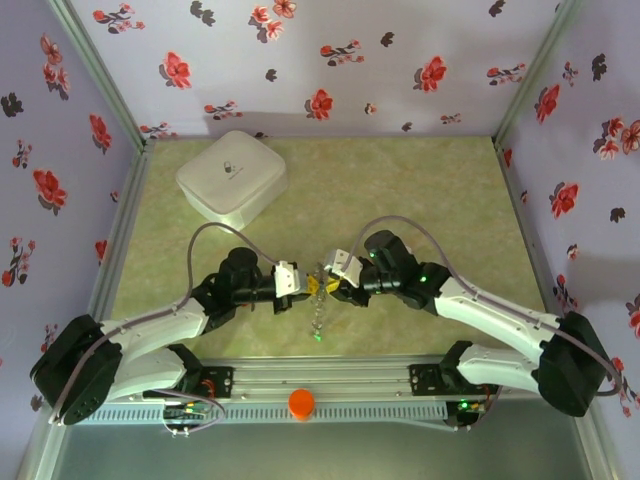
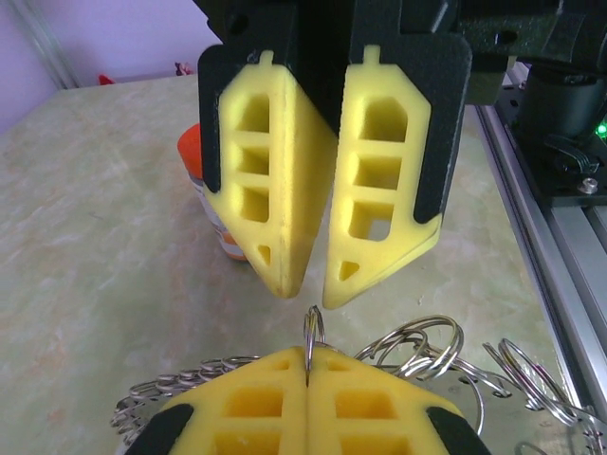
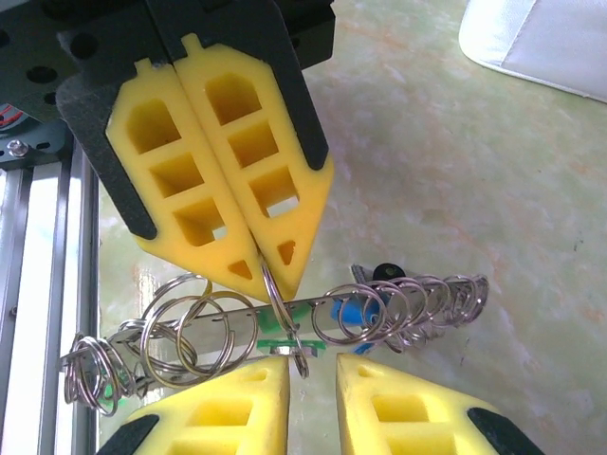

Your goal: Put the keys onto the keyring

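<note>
Yellow foam pads (image 2: 256,398) of the left gripper (image 2: 310,355) are pressed flat together, clamping a thin split ring (image 2: 312,327) edge-on between their tips. In the right wrist view the same left gripper (image 3: 268,275) pinches this split ring (image 3: 277,301) from above. The right gripper (image 3: 313,370) is released: its fingers (image 3: 398,408) stand apart with a clear gap, and the lower loop of the ring hangs in that gap without being pinched. From the left wrist view the right gripper (image 2: 315,284) faces the left one tip to tip, just above the ring. The keys (image 3: 360,308), a cluster of metal rings with blue, green and black tags, hang just below the clamped ring, strung along a thin grey band (image 3: 237,322); whether this band is the keyring cannot be told. Overhead, the keys (image 1: 318,305) sit between the left gripper (image 1: 300,283) and right gripper (image 1: 335,285), near the table (image 1: 400,190) centre. A white box (image 1: 232,175) rests at far left.
</note>
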